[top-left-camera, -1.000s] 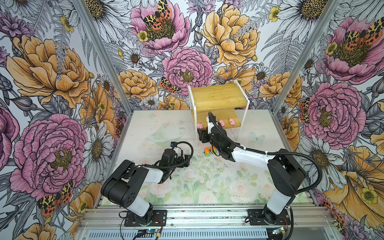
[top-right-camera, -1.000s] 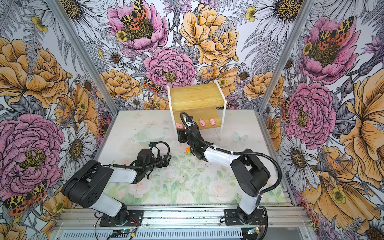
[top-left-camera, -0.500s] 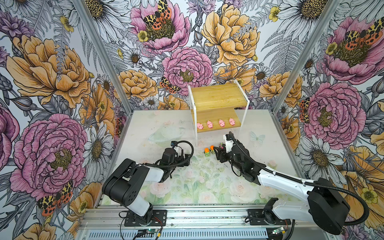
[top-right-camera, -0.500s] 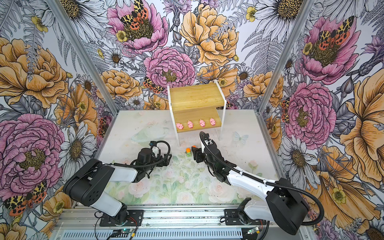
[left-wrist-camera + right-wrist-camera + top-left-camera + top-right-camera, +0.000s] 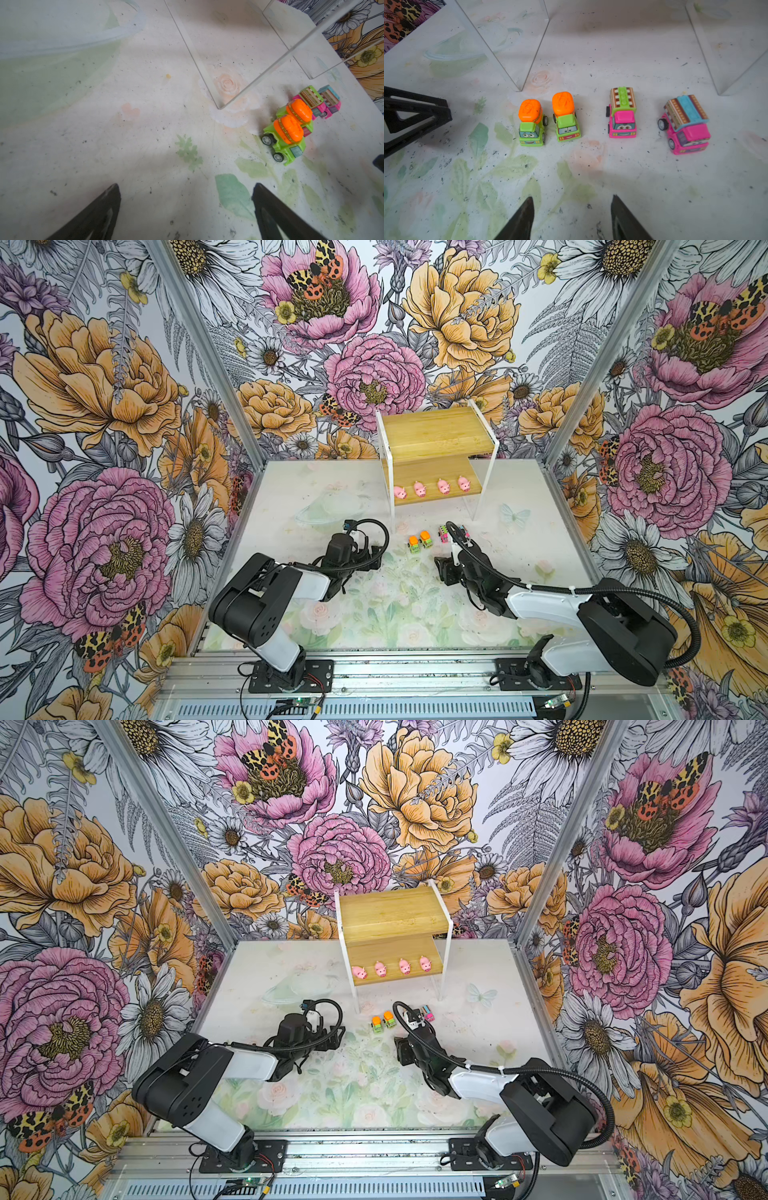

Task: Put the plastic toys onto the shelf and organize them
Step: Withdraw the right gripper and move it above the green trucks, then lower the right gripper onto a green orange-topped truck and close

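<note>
4 pigs [image 5: 419, 488] sit in a neat row on the shelf [image 5: 436, 435]. 4 trucks [image 5: 566, 118] wait near it. The left gripper [image 5: 186, 187] and right gripper [image 5: 572, 197] gape empty, ready to grab.

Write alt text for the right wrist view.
Two green trucks with orange tops and two pink trucks with striped tops stand in a row on the floral table, facing the camera. The right gripper hangs open and empty before them; the shelf's white legs stand behind.
</note>
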`<state>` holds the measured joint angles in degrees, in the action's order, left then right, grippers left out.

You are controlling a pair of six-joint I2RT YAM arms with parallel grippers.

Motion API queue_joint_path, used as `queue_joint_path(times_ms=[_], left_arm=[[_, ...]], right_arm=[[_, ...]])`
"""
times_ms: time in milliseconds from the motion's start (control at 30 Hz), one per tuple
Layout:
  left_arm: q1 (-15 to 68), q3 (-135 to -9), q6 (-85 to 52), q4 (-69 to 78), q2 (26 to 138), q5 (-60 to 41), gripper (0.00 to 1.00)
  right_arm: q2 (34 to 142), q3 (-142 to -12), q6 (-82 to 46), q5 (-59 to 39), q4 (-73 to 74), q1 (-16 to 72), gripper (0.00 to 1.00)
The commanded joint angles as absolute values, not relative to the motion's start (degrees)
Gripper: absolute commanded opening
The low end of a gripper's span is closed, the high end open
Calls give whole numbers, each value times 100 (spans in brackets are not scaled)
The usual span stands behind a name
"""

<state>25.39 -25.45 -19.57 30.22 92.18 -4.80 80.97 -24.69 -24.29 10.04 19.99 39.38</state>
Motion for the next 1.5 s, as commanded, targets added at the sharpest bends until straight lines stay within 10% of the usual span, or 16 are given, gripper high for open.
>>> queue_joint_path(times_ms=[0, 1467], left_arm=[[2580, -2619, -2013, 2980, 9318, -599, 99], [2839, -2487, -1653, 3472, 9526, -1237, 99]], right_arm=[[8394, -2868, -2271, 1074, 2413, 3855, 59], [10405, -4049, -1876, -305, 3041, 3206, 52]])
